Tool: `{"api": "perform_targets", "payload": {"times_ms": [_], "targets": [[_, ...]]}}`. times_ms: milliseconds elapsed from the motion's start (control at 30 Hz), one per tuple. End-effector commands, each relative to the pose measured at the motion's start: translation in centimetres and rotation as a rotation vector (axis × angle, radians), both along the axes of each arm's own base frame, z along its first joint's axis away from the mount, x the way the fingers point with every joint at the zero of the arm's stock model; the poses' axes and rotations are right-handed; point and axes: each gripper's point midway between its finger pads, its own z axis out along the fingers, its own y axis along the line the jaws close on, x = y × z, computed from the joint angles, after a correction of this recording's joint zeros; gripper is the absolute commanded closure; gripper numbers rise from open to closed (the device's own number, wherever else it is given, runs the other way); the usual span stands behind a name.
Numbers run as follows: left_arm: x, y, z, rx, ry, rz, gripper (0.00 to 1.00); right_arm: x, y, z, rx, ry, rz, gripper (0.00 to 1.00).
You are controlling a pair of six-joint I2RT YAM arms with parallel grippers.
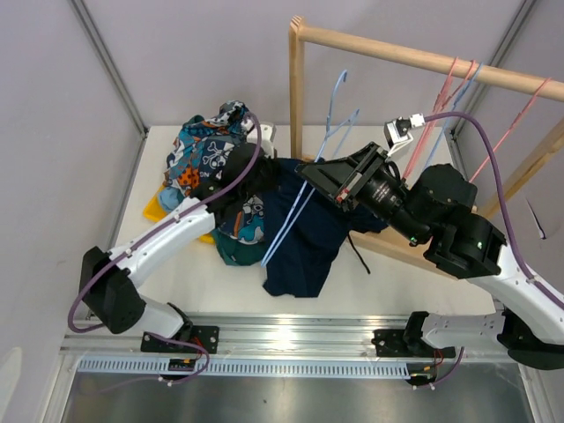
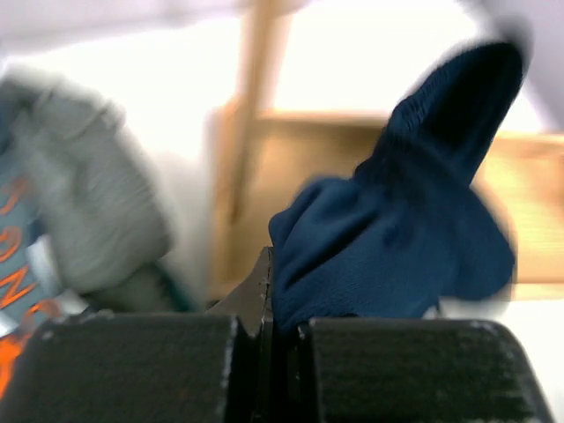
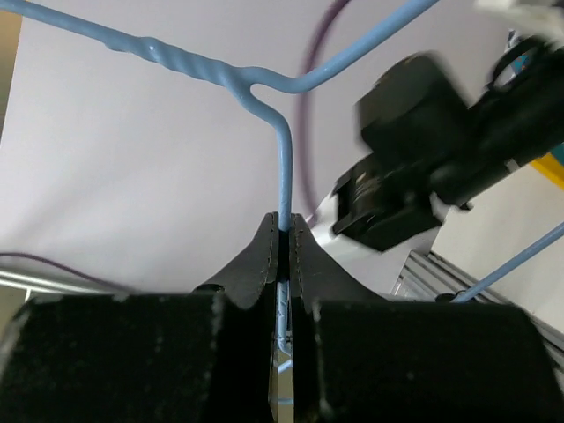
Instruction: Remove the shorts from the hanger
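The left claw (image 2: 268,295) is pressed together on a fold of the navy shorts (image 2: 397,220), soft ribbed cloth that hangs above the white worktop (image 1: 379,286) and the wooden rack's base. The right claw (image 3: 284,231) pinches the thin blue wire hanger (image 3: 284,167) (its neck twisted above). The patterned shorts (image 1: 207,154) lie heaped at the left rear.

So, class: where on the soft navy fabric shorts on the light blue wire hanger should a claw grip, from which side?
The bunched edge of the navy shorts, from the left: the fabric folds thick there, clear of the blue hanger pinched in the right claw. The left claw is shut there.
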Motion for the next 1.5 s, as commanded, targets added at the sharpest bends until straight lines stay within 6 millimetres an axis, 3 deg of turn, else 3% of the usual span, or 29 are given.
{"api": "perform_targets", "payload": {"times_ms": [0, 33, 67, 133, 167, 233, 300, 367, 400, 533, 567, 833, 1000, 1033, 1100, 1133, 1367, 1433, 1467], "targets": [[0.0, 3.0, -2.6, 0.007, 0.1, 0.064, 1.0, -0.5, -2.1, 3.8, 0.072, -0.071, -0.062, 1.0], [-0.3, 3.6, -3.3, 0.01, 0.102, 0.075, 1.0, -0.2, -2.4, 3.7, 0.064, -0.076, -0.083, 1.0], [-0.9, 4.3, -1.8, -0.019, 0.066, 0.078, 1.0, -0.2, -2.6, 3.9, 0.062, -0.084, -0.094, 1.0], [-2.0, 5.3, -2.0, -0.015, 0.069, 0.088, 1.0, 0.4, -3.1, 3.9, 0.046, -0.092, -0.136, 1.0], [-3.1, 6.2, -0.2, -0.046, 0.037, 0.095, 1.0, 0.9, -3.5, 3.9, 0.027, -0.107, -0.164, 1.0], [-4.8, 7.7, -0.1, -0.053, 0.04, 0.11, 1.0, 2.0, -3.8, 3.7, 0.004, -0.105, -0.21, 1.0], [-7.2, 9.4, 3.2, -0.115, -0.027, 0.112, 1.0, 3.6, -4.3, 3.2, -0.014, -0.1, -0.25, 1.0], [-9.1, 10.8, 4.2, -0.133, -0.039, 0.111, 1.0, 5.5, -5.2, 3.2, -0.018, -0.099, -0.29, 1.0], [-10.3, 11.8, 5.7, -0.163, -0.076, 0.112, 1.0, 6.2, -5.4, 3.2, -0.02, -0.102, -0.299, 1.0], [-12.6, 14.0, 6.1, -0.144, -0.087, 0.127, 1.0, 10.5, -5.6, 3.1, -0.035, -0.098, -0.342, 1.0], [-13.0, 14.3, 5.8, -0.132, -0.078, 0.13, 1.0, 11.0, -6.0, 4.0, -0.021, -0.11, -0.352, 1.0], [-14.3, 14.8, 4.7, -0.148, -0.065, 0.112, 1.0, 17.0, -6.6, 4.0, -0.034, -0.091, -0.414, 1.0], [-14.9, 15.0, 5.9, -0.176, -0.088, 0.103, 1.0, 18.9, -7.0, 2.0, -0.058, -0.048, -0.449, 1.0], [-15.0, 15.1, 6.1, -0.175, -0.089, 0.101, 1.0, 19.3, -6.9, 0.6, -0.075, -0.022, -0.452, 1.0], [-15.1, 15.2, 7.0, -0.182, -0.099, 0.1, 1.0, 19.5, -7.3, 0.0, -0.065, -0.01, -0.469, 1.0], [-15.1, 15.2, 7.0, -0.175, -0.097, 0.099, 1.0, 20.0, -7.2, -1.8, -0.087, 0.017, -0.475, 1.0], [-14.4, 15.2, 7.9, -0.148, -0.113, 0.11, 1.0, 19.8, -6.8, -7.2, -0.116, 0.113, -0.463, 1.0], [-14.0, 15.2, 8.3, -0.133, -0.125, 0.114, 1.0, 19.0, -7.0, -7.3, -0.12, 0.11, -0.465, 1.0], [-13.9, 15.4, 9.4, -0.134, -0.145, 0.121, 1.0, 18.9, -7.1, -7.7, -0.131, 0.115, -0.475, 1.0]]}}
